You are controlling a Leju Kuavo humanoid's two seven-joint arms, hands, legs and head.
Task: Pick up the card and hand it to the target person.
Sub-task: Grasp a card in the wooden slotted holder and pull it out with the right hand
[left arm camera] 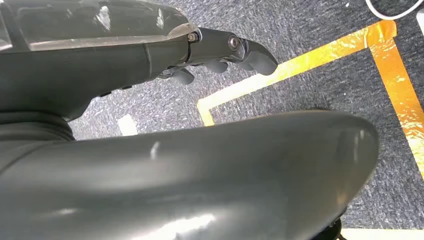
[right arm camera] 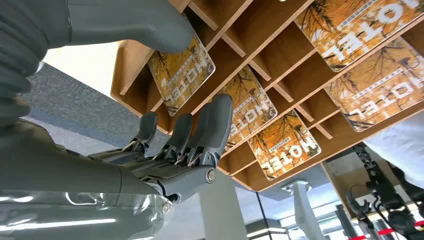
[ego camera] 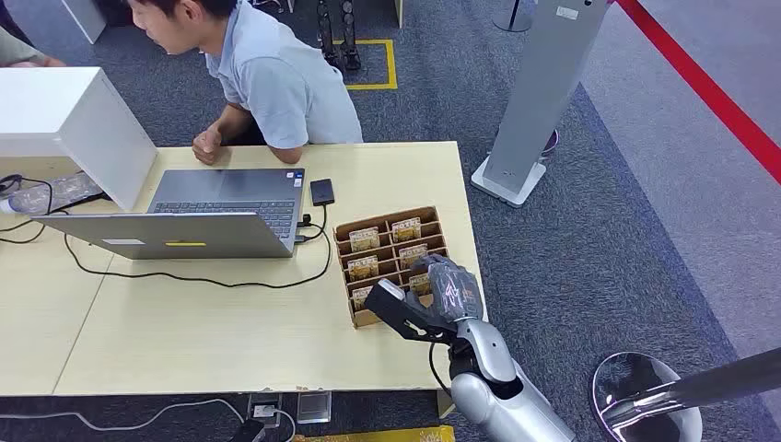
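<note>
- My right hand (ego camera: pixel 448 287) hovered over the near right corner of the wooden card rack (ego camera: pixel 345 230), fingers (right arm camera: pixel 212 127) spread and reaching toward a card (right arm camera: pixel 182 75) without gripping it.
- The cards stood in the rack's slots on the table (ego camera: pixel 184 331), beside the laptop (ego camera: pixel 203 221).
- My left hand (left arm camera: pixel 220 55) hung over the carpet, fingers loosely curled, holding nothing.
- A person (ego camera: pixel 267 74) leaned on the table's far edge.

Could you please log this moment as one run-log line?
phase: reaching | right hand: over card holder, fingers apart by cards, none gripped | left hand: hanging over floor | person: behind table
</note>
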